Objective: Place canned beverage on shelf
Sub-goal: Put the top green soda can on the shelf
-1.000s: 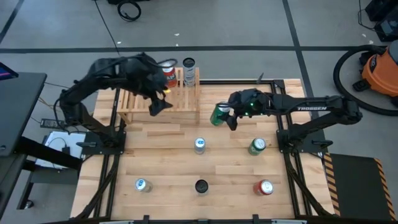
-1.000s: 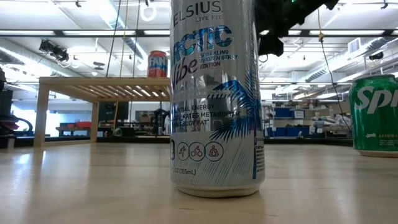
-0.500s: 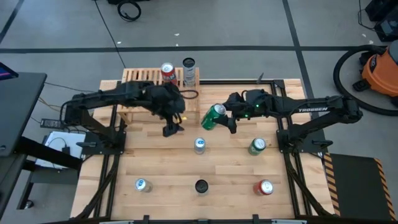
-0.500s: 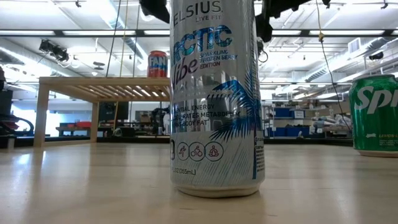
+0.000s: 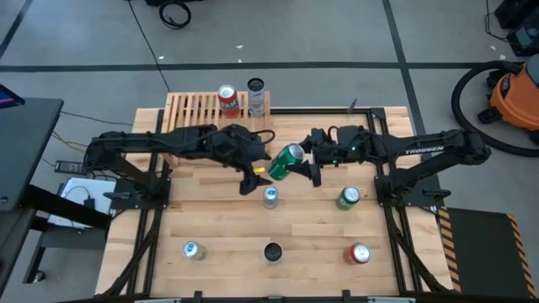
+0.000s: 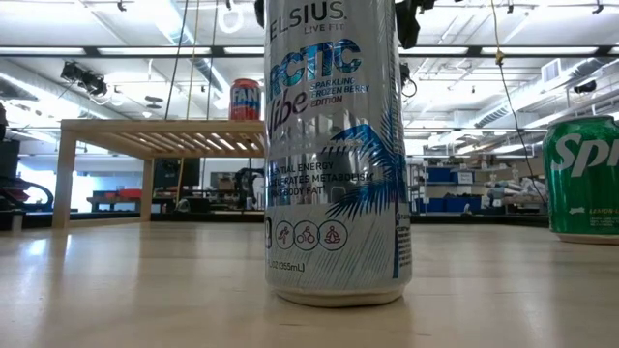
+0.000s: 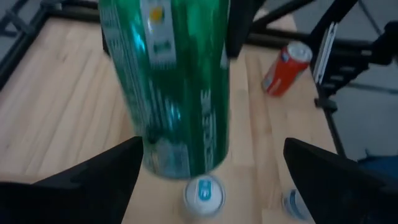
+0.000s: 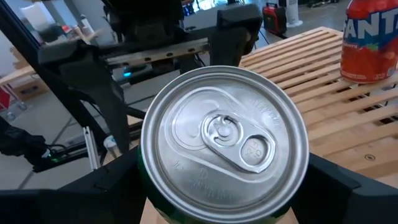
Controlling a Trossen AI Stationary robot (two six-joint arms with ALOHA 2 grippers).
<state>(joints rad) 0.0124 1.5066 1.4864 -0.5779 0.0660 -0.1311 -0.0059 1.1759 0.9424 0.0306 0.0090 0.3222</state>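
Green can (image 5: 286,160) in right gripper (image 5: 305,162); label unreadable, likely Sprite.

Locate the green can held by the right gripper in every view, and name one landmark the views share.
High view: green can at table centre, tilted, between both grippers.
Low view: not in it; hidden behind the silver can.
Left wrist view: large, upper centre.
Right wrist view: lid-on, centre.
Shared landmark: the orange can on the shelf, also in the low and right wrist views.

Silver can (image 6: 334,155) says "ARCTIC Vibe", green can (image 6: 581,179) "Spr", orange can (image 8: 370,40) "FANTA", right arm (image 5: 421,148) "TROSSEN"
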